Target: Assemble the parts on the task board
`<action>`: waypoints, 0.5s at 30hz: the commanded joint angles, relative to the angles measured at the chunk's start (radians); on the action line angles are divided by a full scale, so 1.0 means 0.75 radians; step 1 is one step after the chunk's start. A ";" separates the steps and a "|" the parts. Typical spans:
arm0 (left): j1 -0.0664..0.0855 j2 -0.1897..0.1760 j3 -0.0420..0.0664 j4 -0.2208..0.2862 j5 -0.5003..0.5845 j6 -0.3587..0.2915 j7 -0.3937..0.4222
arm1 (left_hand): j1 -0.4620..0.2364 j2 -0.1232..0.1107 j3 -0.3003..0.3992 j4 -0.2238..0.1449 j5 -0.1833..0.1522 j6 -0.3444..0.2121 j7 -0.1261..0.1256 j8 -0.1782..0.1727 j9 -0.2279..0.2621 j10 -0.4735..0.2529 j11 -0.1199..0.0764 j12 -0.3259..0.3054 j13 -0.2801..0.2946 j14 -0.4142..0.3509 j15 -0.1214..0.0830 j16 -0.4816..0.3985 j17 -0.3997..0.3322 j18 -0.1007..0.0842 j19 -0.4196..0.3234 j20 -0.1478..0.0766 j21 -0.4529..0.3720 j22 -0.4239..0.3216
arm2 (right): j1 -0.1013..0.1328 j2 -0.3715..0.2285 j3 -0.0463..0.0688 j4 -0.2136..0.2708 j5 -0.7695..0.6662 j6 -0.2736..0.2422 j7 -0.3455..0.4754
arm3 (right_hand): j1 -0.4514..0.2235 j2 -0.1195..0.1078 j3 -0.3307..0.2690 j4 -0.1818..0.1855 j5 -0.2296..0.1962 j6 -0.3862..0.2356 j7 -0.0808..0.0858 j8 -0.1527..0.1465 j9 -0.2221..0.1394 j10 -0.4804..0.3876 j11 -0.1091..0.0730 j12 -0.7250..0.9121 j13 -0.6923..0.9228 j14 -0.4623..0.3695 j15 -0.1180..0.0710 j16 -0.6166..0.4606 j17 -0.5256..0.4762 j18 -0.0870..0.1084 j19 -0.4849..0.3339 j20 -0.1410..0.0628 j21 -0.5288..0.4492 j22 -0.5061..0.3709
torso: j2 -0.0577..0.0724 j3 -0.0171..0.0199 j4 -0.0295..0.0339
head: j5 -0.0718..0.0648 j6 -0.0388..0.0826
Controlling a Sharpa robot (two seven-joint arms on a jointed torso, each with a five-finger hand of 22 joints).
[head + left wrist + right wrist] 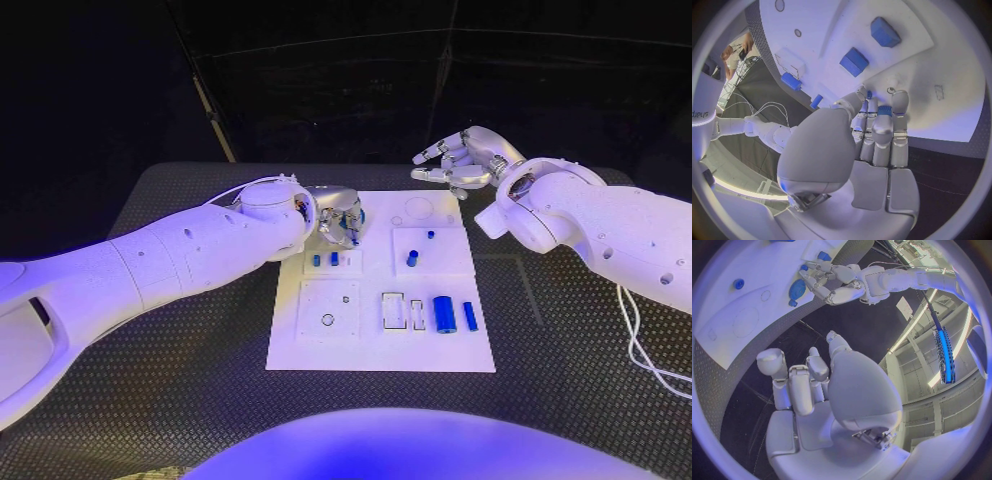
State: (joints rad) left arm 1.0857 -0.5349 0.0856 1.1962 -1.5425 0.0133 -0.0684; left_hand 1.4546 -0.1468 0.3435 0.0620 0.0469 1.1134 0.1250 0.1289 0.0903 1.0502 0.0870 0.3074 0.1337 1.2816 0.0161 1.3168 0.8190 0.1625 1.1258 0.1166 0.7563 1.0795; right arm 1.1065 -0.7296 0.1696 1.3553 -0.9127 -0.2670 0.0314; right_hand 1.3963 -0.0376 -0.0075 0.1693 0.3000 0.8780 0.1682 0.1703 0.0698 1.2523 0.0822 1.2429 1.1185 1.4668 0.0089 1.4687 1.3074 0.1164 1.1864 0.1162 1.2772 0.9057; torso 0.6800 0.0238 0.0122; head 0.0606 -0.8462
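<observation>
The white task board (378,345) lies mid-table. My left hand (339,215) hovers over its far left corner, fingers pointing down at the board (954,85). A small blue part (884,110) sits pinched between its fingertips. Two short blue pegs (325,259) stand just in front of that hand. A blue piece (413,258) and a small blue dot (430,235) sit on the raised right plate. A large blue cylinder (444,314) and a thin blue pin (470,316) lie near the front right. My right hand (459,160) hangs beyond the board's far edge, fingers apart, holding nothing.
Two rectangular slots (392,310) and a small ring hole (327,320) mark the board's front half, and a circle outline (420,209) its far edge. A white cable (642,340) trails over the black table on the right.
</observation>
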 commanded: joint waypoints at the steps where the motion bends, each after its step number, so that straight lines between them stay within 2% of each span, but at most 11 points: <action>1: -0.005 0.006 -0.009 -0.003 -0.018 0.025 -0.016 | 0.008 0.007 -0.004 -0.004 0.001 0.000 0.009 -0.005 -0.002 -0.011 -0.001 0.006 0.002 0.008 -0.003 0.008 -0.001 0.005 0.009 0.004 0.005 0.001 | 0.002 0.001 0.001 0.002 0.003 0.007 0.006 | -0.006 0.007 -0.008 0.002 -0.007 0.006 -0.003 0.003 -0.001 0.003 -0.004 0.007 -0.002 0.071 -0.007 -0.004 0.044 0.013 0.000 -0.004 -0.009 0.000 | 0.000 0.0006 0.0002 | 0.001 0.000; 9: -0.002 0.014 -0.019 0.007 -0.057 0.001 0.001 | -0.002 -0.015 -0.028 0.000 0.001 -0.034 0.015 -0.029 -0.014 -0.060 0.013 -0.002 -0.001 -0.004 0.007 0.004 -0.020 0.005 0.001 0.009 -0.010 -0.003 | 0.002 0.001 0.001 0.002 0.003 0.007 0.005 | -0.006 0.008 -0.008 0.002 -0.008 0.006 -0.003 0.005 -0.001 0.004 -0.005 0.008 -0.001 0.072 -0.008 -0.004 0.045 0.013 0.001 -0.005 -0.009 0.000 | 0.000 0.0002 0.0000 | 0.001 0.001; 15: 0.001 0.014 -0.035 0.026 -0.130 -0.019 -0.002 | -0.008 -0.031 -0.050 0.004 0.001 -0.059 0.022 -0.046 -0.022 -0.099 0.021 -0.008 -0.005 -0.021 0.015 -0.006 -0.051 0.008 -0.011 0.016 -0.031 -0.012 | 0.002 0.000 0.001 0.003 0.003 0.008 0.005 | -0.006 0.008 -0.008 0.002 -0.008 0.006 -0.003 0.005 -0.001 0.004 -0.005 0.008 -0.001 0.072 -0.008 -0.004 0.045 0.013 0.001 -0.005 -0.009 0.000 | -0.002 0.0005 0.0014 | 0.000 0.003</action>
State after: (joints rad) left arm 1.0923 -0.5267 0.0658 1.2136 -1.5860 -0.0065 -0.0670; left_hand 1.4497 -0.1605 0.3118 0.0630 0.0470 1.0759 0.1444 0.0979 0.0745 0.9772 0.1004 0.2969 0.1267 1.2705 0.0271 1.3168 0.7824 0.1624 1.1189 0.1235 0.7368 1.0710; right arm 1.1065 -0.7298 0.1695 1.3556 -0.9128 -0.2666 0.0311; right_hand 1.3963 -0.0376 -0.0075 0.1693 0.3000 0.8780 0.1682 0.1703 0.0698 1.2523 0.0822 1.2430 1.1185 1.4668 0.0089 1.4687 1.3073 0.1164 1.1864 0.1162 1.2731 0.9057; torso 0.6798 0.0242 0.0125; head 0.0613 -0.8450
